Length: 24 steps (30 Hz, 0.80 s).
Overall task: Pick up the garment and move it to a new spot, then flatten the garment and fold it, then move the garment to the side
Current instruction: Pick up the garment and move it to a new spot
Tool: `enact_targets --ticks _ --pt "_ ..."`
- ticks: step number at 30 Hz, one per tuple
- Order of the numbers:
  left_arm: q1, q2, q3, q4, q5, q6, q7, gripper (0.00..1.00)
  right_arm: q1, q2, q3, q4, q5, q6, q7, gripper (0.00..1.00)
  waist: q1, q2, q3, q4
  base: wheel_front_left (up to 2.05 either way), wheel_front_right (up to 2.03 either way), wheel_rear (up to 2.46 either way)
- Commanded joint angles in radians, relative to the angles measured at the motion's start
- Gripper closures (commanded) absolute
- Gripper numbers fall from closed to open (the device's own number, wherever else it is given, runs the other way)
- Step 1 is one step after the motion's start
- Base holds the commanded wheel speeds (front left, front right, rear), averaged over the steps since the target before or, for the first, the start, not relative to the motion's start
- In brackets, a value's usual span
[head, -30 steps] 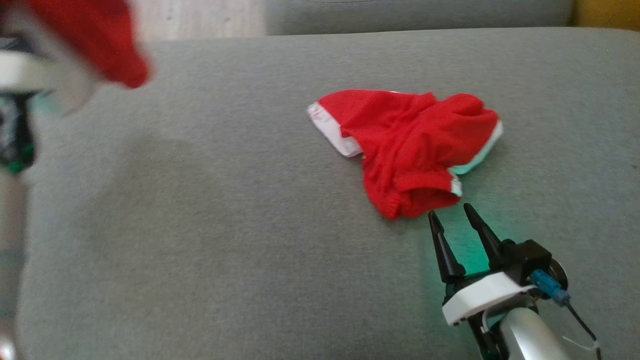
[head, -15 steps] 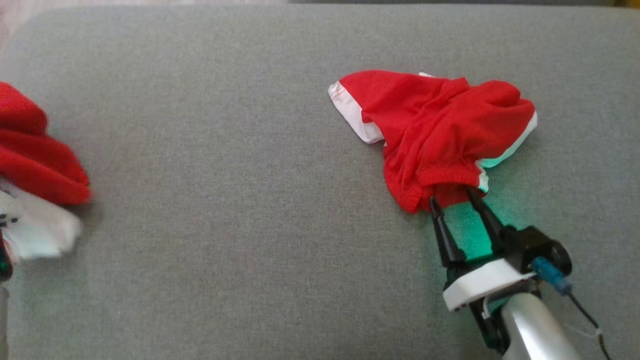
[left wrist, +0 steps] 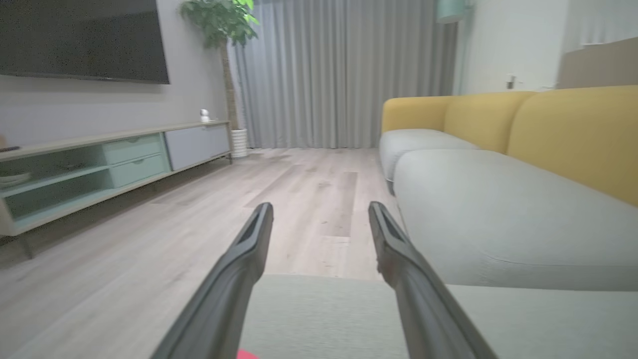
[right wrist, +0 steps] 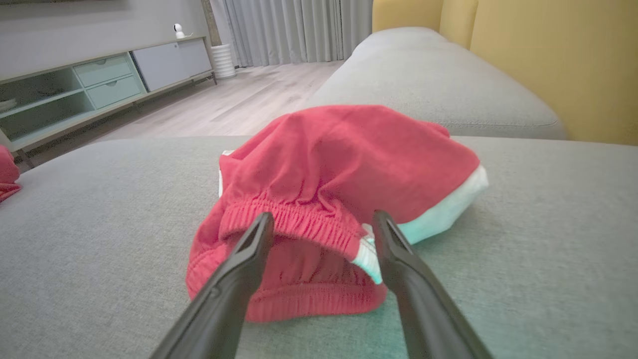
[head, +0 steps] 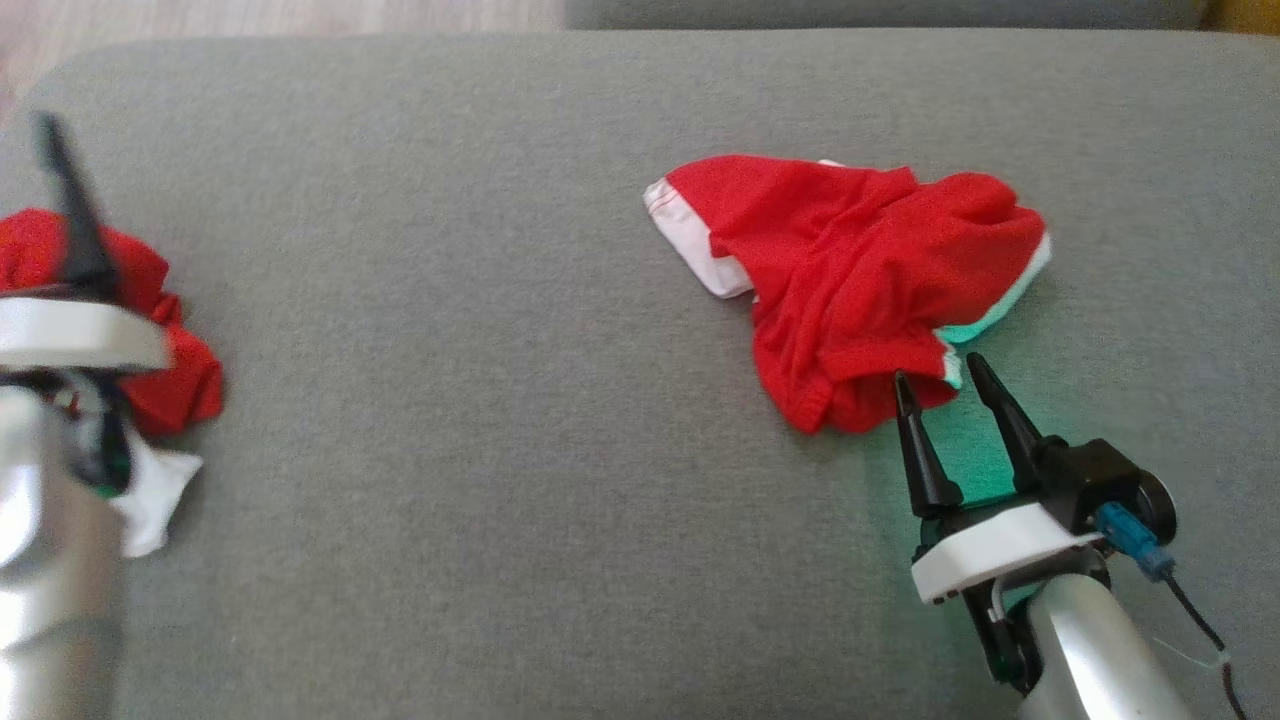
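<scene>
Red garment, crumpled in a low heap on the grey cushion, right of centre in the head view. White band along its left edge, pale trim along its right edge, gathered elastic hem turned toward the robot.

Right pincer low over the cushion at that hem, fingers apart, both tips at the gathered edge, nothing clamped between them. Whether touching the cloth: cannot tell. Green glow on the cushion beneath that pincer.

Well apart, at the cushion's left end: second red garment, bunched, a white part poking out toward the robot. Over it the left arm, blurred in the head view, one dark finger pointing up the picture. Left pincer spread wide in its wrist view, empty, aimed past the cushion's edge toward the pale wooden floor.

Farther out: yellow sofa back, grey curtains, potted plant, long low cabinet under a dark screen.
</scene>
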Motion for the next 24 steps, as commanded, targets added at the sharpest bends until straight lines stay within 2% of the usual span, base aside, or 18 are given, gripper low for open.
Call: enact_targets --ticks 1,7,12,19,24 --pt "-0.037 0.019 0.008 -0.033 0.015 -0.005 -0.005 0.0 -0.022 0.005 0.016 -0.033 -0.006 0.008 -0.004 0.0 0.0 0.0 -0.019 -0.02 0.0 0.0 0.0" --pt "0.025 -0.106 -0.062 -0.06 0.062 0.015 -0.005 0.0 -0.005 0.009 -0.003 -0.029 -0.01 0.008 -0.004 0.0 0.0 0.0 -0.065 -0.097 0.0 0.0 0.0" --pt "0.156 -0.193 -0.05 -0.109 0.081 0.04 -0.005 0.0 0.016 0.01 -0.005 -0.022 -0.005 0.008 -0.004 0.0 0.0 0.0 -0.091 -0.151 0.0 0.0 0.0" --pt "0.399 -0.268 0.006 -0.215 0.168 0.053 -0.005 0.0 0.052 0.011 0.006 -0.011 0.022 0.008 -0.004 0.0 0.0 0.0 -0.131 -0.17 0.0 0.0 0.0" --pt "0.521 -0.292 0.035 -0.25 0.217 0.052 -0.005 0.0 0.065 0.011 0.024 0.002 0.032 0.008 -0.004 0.0 0.0 0.0 -0.148 -0.171 0.0 0.0 0.0"
